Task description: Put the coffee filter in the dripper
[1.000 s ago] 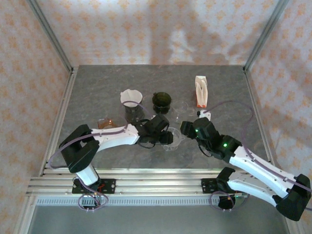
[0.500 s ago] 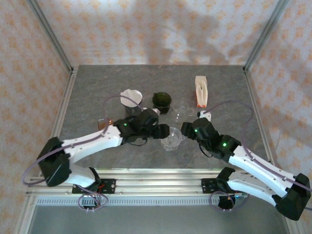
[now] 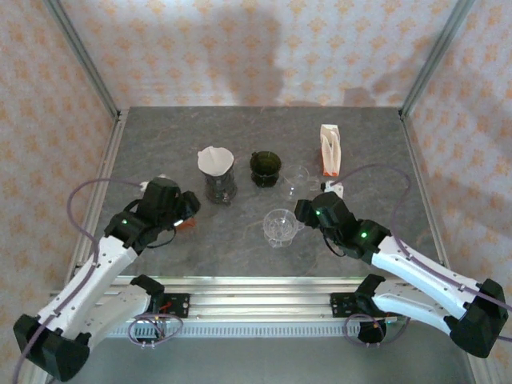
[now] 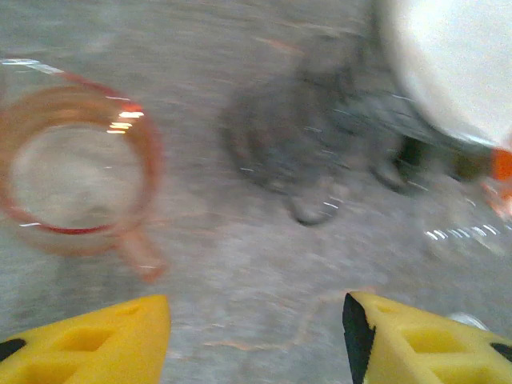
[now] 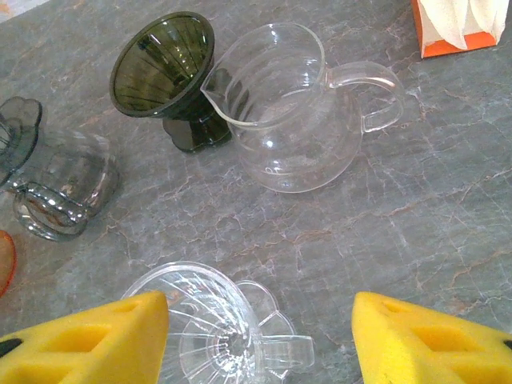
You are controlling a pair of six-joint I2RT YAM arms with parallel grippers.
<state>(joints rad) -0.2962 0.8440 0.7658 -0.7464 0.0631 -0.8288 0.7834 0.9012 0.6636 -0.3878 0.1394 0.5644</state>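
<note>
Top view: filter [image 3: 216, 161] sits on the grey vessel [image 3: 218, 187] at the back; clear dripper [image 3: 280, 226] looks empty, but the job's probably done. Left wrist: left gripper [image 4: 256, 336] wide open, holding nothing, near the orange cup [image 4: 76, 172]. Right wrist: right gripper [image 5: 260, 320] wide open too, empty, over the clear dripper.

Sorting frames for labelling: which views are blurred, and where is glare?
Left wrist view: blurred throughout, a glint on the rim of the orange cup. Right wrist view: sharp, small highlights on the glass server. Top view: sharp, soft shadows on the back wall.
</note>
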